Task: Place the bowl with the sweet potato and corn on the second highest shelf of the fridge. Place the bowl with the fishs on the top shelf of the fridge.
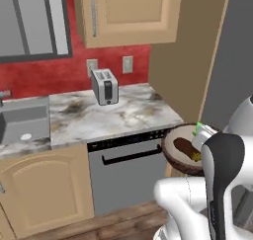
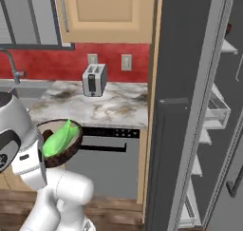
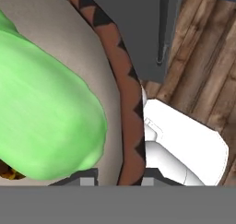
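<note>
Jaws clamped on the bowl with the sweet potato and corn point(image 1: 179, 150), lower right; tilting may spill the corn point(image 2: 59, 139).

Arm folded close over the base, upper links raised, forearm bent back so the hand sits low in front of the body. Gripper point(image 3: 113, 179) closed on the rim of the bowl with the sweet potato and corn point(image 1: 174, 152), one finger point(image 3: 85, 180) inside the rim, the other outside. Bowl carried clear of any surface, roughly level, beside the white wrist
</note>
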